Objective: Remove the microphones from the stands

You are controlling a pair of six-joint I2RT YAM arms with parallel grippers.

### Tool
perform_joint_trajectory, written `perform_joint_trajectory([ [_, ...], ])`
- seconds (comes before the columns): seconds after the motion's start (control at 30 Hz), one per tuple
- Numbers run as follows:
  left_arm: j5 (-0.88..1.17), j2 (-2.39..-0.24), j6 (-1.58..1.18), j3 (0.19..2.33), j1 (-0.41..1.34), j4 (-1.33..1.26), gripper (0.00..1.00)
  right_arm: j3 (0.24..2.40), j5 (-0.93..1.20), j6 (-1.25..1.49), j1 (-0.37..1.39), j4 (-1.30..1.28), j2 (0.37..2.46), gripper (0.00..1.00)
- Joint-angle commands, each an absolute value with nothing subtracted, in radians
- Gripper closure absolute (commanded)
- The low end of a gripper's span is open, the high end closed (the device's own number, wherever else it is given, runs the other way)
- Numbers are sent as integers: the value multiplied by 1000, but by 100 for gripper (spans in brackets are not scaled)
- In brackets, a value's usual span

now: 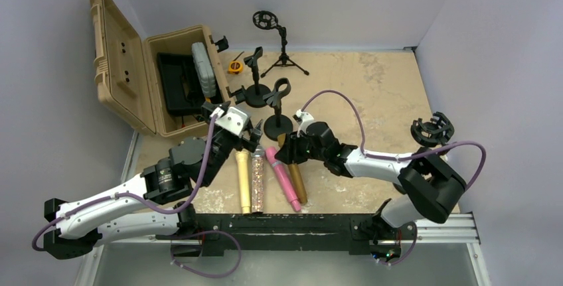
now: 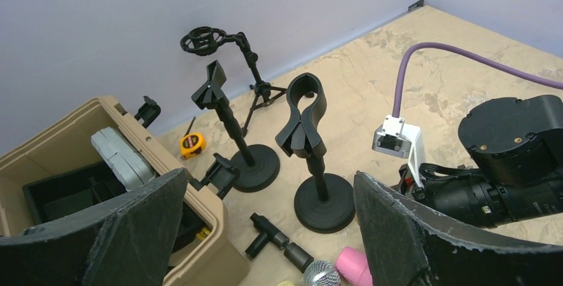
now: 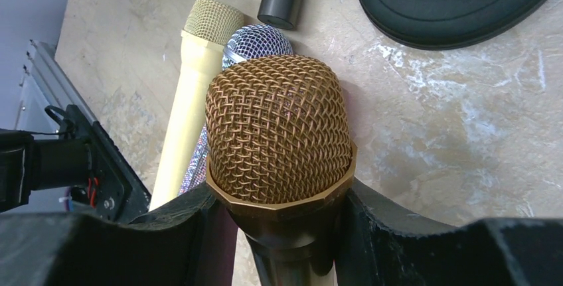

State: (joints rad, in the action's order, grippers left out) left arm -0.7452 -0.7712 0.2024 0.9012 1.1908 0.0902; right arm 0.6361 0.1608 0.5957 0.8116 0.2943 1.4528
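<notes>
Holding the bronze microphone [image 3: 279, 127] clear of the clip stand [image 1: 277, 108], down at the right end of a four-mic row just near-side of that stand's round base. In the row, left to right: cream microphone [image 1: 243, 183], glitter microphone [image 1: 257, 180], pink microphone [image 1: 282, 180], then the bronze one just beside the pink. Long axis far-to-near, roughly parallel with the other three; head toward the back wall, tail toward the arm bases and angled slightly right. Can't tell whether the body rests on the table or hangs just above it. On the left gripper [image 1: 251, 133]: spread wide, nothing between the pads, by the head ends of the cream and glitter mics. On the right gripper [image 3: 282, 213]: pinching the bronze microphone just under the head, fingers [image 3: 179, 233] either side of the collar. Surface: tan marbled tabletop [image 1: 372, 87], black rail [image 1: 292, 223] along the near edge. Left rear: tan hard case [image 1: 123, 67], lid open, black insert inside. Then a yellow tape measure [image 1: 234, 67], a second round-base stand [image 1: 255, 77], and a tripod stand [image 1: 282, 50] carrying a shock mount, up against the back wall. Far right, by the right arm: a loose shock mount [image 1: 431, 130]. Pale lilac walls [image 1: 332, 0] on three sides. Looks: domed bronze mesh grille, shiny faceted collar ring below it, darker metallic-gold body.
</notes>
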Motion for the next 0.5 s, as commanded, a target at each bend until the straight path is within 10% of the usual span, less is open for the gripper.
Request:
perform_joint_trajectory([
  [0.0, -752, -761, 206, 902, 1186, 59, 7, 622, 201, 647, 818, 446, 1485, 79],
  [0.47, -744, -794, 188, 899, 1187, 58, 7, 592, 142, 677, 836, 471, 1499, 49],
])
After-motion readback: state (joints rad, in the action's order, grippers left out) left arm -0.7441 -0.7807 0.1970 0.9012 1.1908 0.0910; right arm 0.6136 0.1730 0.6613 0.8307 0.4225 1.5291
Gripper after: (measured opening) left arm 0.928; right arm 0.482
